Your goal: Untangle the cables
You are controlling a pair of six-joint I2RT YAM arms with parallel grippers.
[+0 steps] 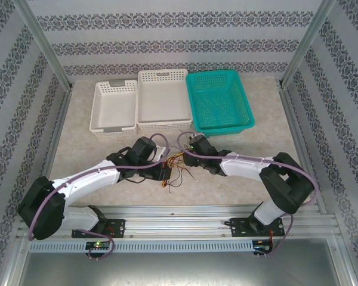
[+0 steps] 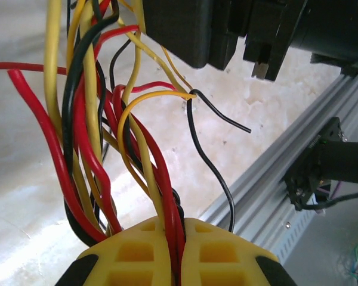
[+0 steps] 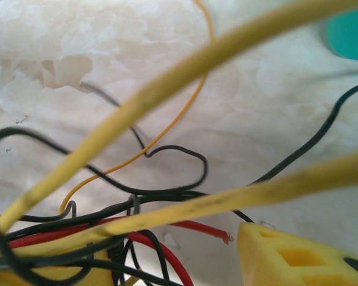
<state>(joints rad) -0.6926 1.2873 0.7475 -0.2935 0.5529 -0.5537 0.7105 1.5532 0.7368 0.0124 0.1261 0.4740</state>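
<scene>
Cables (image 2: 83,137) in red, yellow and black rose straight out of the left gripper (image 2: 179,250). Its yellow jaws were pressed together on the bundle at the spot where the strands ran closest and partly wound round one another. They looked very light, thin and limp, with slick insulation, so a pinch on the whole bundle would likely hold the knot shut rather than free it. A hard pull would probably only tighten it.

Just past that pinch the strands fanned apart, and one black wire (image 2: 218,173) curved off alone to a free end in the air. A lone strand like that seemed the best place to take hold, close to where it left the bundle.

At the right gripper (image 3: 161,262) the jaws stood apart, with black and red strands lying loosely across the gap and nothing clamped. A cut red end (image 3: 224,237) lay just beside one yellow finger (image 3: 286,256), another likely strand to pick out singly.

From above, the cables (image 1: 176,170) sat low over the pale tabletop (image 1: 77,143), between the two grippers, with loose tails spread toward the near side.

Well beyond them, along the far edge, stood a small white basket (image 1: 113,107), a larger white basket (image 1: 163,98) and a teal basket (image 1: 219,101).
</scene>
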